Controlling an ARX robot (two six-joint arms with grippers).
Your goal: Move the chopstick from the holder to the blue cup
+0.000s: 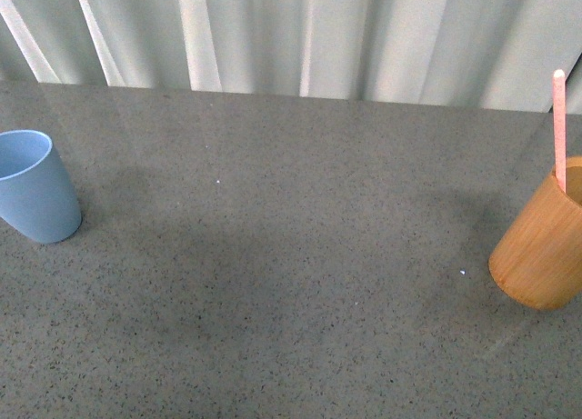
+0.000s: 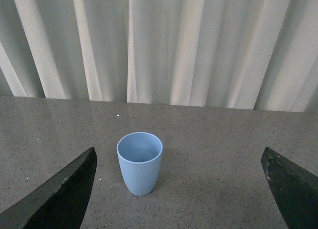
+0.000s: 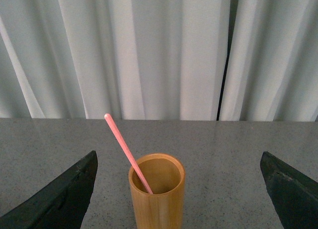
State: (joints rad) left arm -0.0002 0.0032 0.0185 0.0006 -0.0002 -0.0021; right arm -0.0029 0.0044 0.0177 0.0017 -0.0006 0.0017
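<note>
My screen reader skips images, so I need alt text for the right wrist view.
A pale pink chopstick leans in an orange-brown wooden holder standing on a grey table, framed between the two dark fingers of the open right pincer. White curtains hang behind.

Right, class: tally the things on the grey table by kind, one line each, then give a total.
Blue cup: 1
Wooden holder: 1
Pink chopstick: 1
Total: 3
</note>
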